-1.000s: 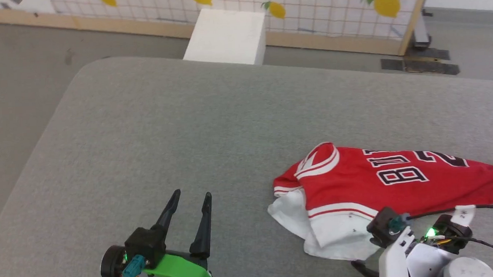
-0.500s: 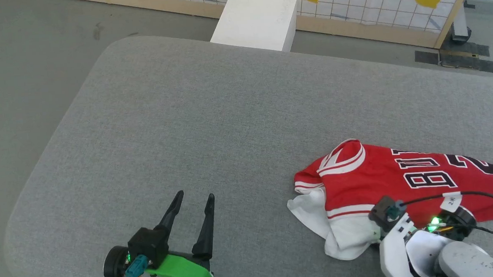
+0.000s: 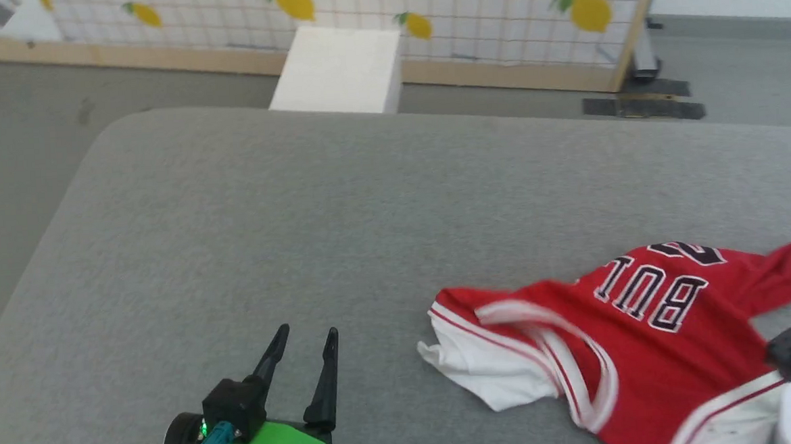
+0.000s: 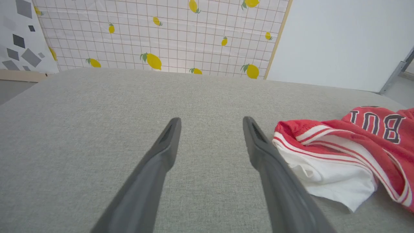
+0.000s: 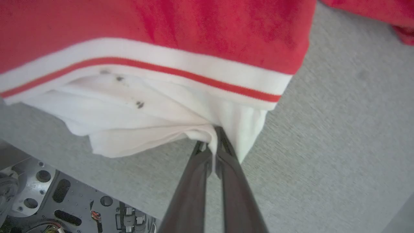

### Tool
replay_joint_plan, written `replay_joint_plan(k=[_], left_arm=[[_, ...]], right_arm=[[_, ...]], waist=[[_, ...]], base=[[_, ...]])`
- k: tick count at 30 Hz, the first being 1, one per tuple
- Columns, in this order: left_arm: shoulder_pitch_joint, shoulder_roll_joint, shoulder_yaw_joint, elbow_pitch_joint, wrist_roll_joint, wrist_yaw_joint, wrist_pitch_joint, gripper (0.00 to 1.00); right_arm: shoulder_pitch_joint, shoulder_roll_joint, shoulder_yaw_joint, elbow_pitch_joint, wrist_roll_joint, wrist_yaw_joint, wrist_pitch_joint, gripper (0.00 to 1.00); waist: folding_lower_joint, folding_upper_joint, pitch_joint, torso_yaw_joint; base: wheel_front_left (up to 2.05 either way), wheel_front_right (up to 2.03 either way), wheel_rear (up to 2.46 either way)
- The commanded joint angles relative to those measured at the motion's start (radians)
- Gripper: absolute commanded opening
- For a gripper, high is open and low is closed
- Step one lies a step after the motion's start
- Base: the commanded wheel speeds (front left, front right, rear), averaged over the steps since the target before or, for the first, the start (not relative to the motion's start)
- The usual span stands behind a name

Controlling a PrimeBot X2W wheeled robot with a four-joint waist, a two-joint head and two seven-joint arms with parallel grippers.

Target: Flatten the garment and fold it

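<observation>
Pinching a white fold, the right hand has just gone from wide open to clenched, tugging the crumpled shirt on the tabletop's near right. Flattening can likely begin. The left hand hovers released nearby.

Grey padded surface bare across left & ctr, garment heaped near-right, white box & lemon-print screen beyond far edge, off surface.

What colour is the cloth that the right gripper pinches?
White, on the garment; the right wrist view shows it best.
</observation>
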Motion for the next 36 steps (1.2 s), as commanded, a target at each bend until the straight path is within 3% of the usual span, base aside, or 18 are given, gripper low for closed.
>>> replay_joint_plan(k=[1,2,3,4,8,13,18,24,26,34,35,36], left_arm=[[0.009,-0.005,-0.006,0.003,-0.015,-0.007,-0.008,1.0],[0.01,-0.005,-0.013,0.008,-0.017,-0.007,-0.008,1.0],[0.009,-0.005,-0.024,0.015,-0.02,-0.007,-0.008,1.0],[0.007,-0.005,-0.042,0.024,-0.026,-0.007,-0.008,1.0],[-0.008,0.007,-0.141,0.068,-0.074,-0.007,0.003,1.0],[-0.054,0.064,-0.263,0.09,-0.161,-0.007,0.109,1.0],[-0.127,0.094,-0.274,0.091,-0.191,-0.006,0.205,1.0],[-0.211,0.115,-0.32,0.105,-0.223,-0.006,0.333,1.0],[-0.26,0.149,-0.359,0.122,-0.271,-0.007,0.445,1.0],[-0.33,0.199,-0.409,0.19,-0.282,-0.005,0.637,1.0],[-0.331,0.195,-0.42,0.194,-0.307,-0.006,0.656,0.89],[-0.333,0.194,-0.431,0.194,-0.326,-0.006,0.668,0.0]], right_arm=[[0.019,0.01,-0.045,0.005,-0.026,-0.002,-0.01,0.0],[0.033,0.025,-0.08,0.012,-0.042,-0.002,-0.015,0.0],[0.044,0.04,-0.107,0.012,-0.056,-0.002,-0.026,0.24],[0.054,0.067,-0.147,0.013,-0.071,-0.002,-0.047,1.0],[0.074,0.182,-0.27,-0.034,-0.108,-0.002,-0.134,1.0],[0.084,0.34,-0.399,-0.178,-0.114,-0.002,-0.284,1.0],[0.092,0.487,-0.46,-0.303,-0.162,-0.002,-0.483,1.0],[0.096,0.625,-0.505,-0.3,-0.226,-0.002,-0.65,1.0],[0.094,0.682,-0.523,-0.273,-0.258,-0.002,-0.691,1.0],[0.084,0.71,-0.525,-0.253,-0.269,-0.002,-0.715,1.0],[0.082,0.71,-0.524,-0.252,-0.269,-0.002,-0.716,1.0],[0.08,0.71,-0.522,-0.252,-0.271,-0.002,-0.715,1.0]], waist=[[0.0,-0.0001,-0.037,-0.065],[0.0,-0.0001,-0.037,-0.072],[0.0,-0.0001,-0.037,-0.075],[0.0,-0.0001,-0.036,-0.078],[0.0,-0.0001,-0.029,-0.091],[0.0,-0.0001,-0.009,-0.115],[0.0,-0.0001,0.034,-0.151],[0.0,-0.0001,0.087,-0.191],[0.0,-0.0001,0.116,-0.216],[0.0,-0.0001,0.164,-0.237],[0.0,-0.0001,0.168,-0.236],[0.0,-0.0001,0.17,-0.235]], base=[[0.0,0.0,0.0],[0.0,0.0,0.0],[0.0,0.0,0.0],[0.0,0.0,0.0],[0.0,0.0,0.0],[0.0,0.0,0.0],[0.0,0.0,0.0],[0.0,0.0,0.0],[0.0,0.0,0.0],[0.0,0.0,0.0],[0.0,0.0,0.0],[0.0,0.0,0.0]])
